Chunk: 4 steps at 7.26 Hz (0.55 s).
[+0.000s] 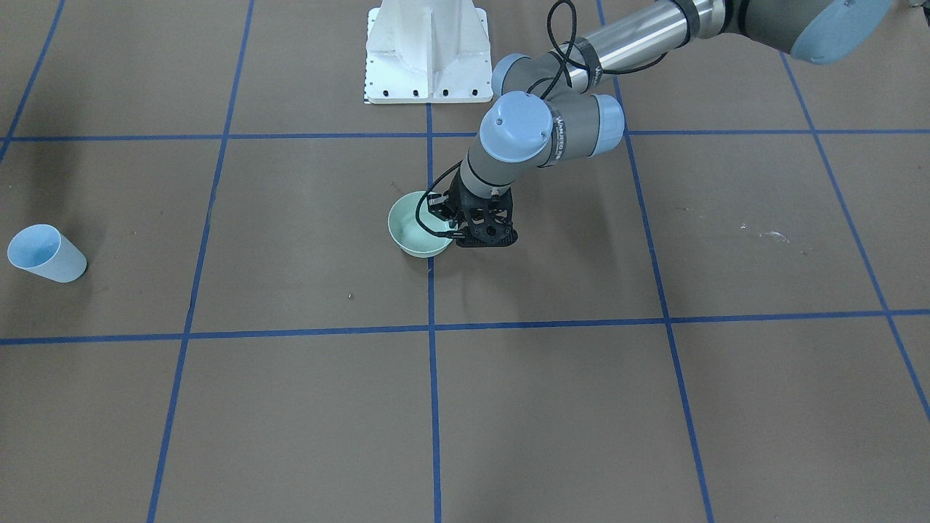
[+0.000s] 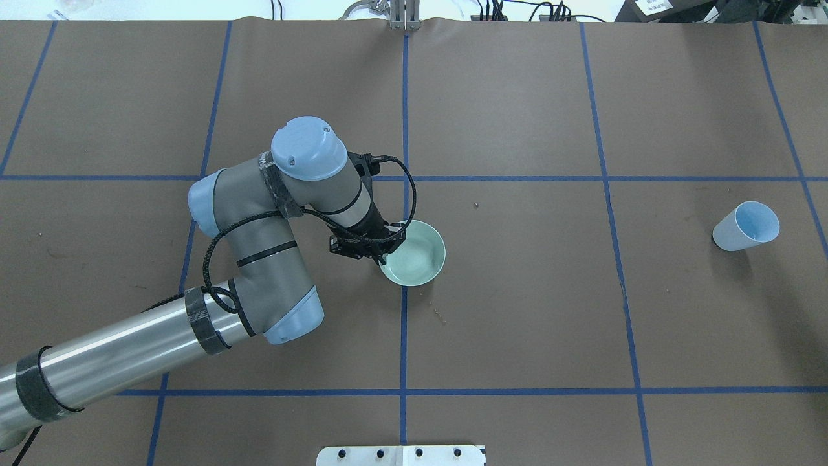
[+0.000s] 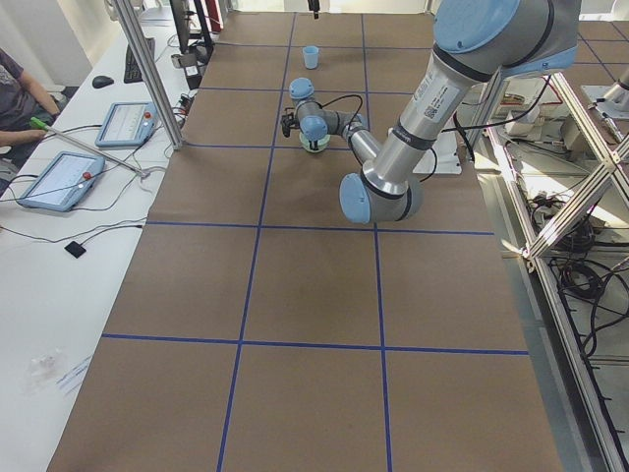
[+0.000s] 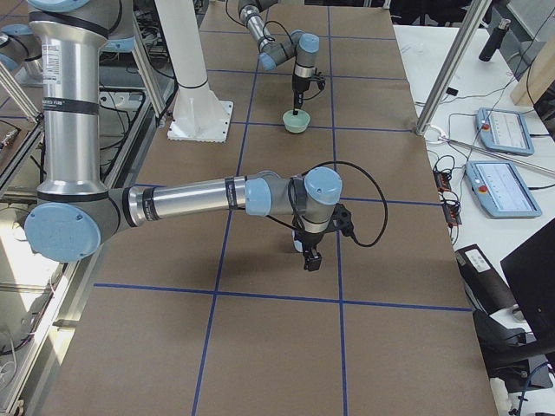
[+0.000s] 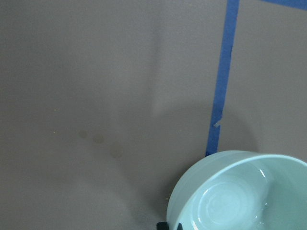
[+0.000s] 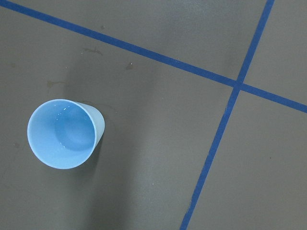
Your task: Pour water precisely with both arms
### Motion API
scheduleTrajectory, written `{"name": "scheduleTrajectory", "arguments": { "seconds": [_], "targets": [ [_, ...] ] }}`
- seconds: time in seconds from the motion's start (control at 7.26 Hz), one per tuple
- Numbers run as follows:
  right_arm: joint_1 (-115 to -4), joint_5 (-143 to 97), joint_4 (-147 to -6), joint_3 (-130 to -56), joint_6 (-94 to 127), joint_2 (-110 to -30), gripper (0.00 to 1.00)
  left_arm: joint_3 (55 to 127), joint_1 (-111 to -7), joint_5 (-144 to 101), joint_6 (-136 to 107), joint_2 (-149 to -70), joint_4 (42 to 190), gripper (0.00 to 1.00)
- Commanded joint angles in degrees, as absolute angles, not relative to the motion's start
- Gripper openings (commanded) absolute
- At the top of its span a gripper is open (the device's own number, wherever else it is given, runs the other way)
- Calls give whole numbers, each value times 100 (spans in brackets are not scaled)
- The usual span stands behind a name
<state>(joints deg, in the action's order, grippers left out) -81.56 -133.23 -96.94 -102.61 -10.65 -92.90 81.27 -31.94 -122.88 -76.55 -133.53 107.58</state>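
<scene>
A pale green bowl [image 2: 414, 254] stands near the table's middle, and the water [image 5: 261, 211] shows as a shallow rippled layer in its bottom. My left gripper [image 2: 386, 251] comes down on the bowl's rim on the robot's left side and looks shut on it; one black fingertip [image 5: 168, 225] shows just outside the rim. A pale blue cup [image 2: 745, 226] stands upright far to the robot's right, with a few droplets inside [image 6: 62, 112]. My right gripper [image 4: 310, 256] shows in the exterior right view and at the top edge of the left view, low over the table. I cannot tell whether it is open or shut.
The white pedestal base [image 1: 427, 51] stands at the robot's edge of the table. Blue tape lines [image 2: 404, 323] divide the brown surface into squares. A seated person [image 3: 20, 93] and tablets [image 3: 59, 177] are beside the table, with metal posts [image 4: 451, 69] along its edge.
</scene>
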Motion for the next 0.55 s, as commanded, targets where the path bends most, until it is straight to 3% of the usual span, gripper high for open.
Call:
{"name": "scheduleTrajectory", "arguments": {
  "seconds": [0.0,0.41],
  "targets": [
    [-8156,-13324,-9694,-10292,-1063,-9290,99,8147,-3217,-12287,-7655,-13333,10758,13],
    [-8156,-13324,-9694,-10292,-1072,-9281,99,8340,-3269,-12322,-7638,-13141,10758,13]
  ]
}}
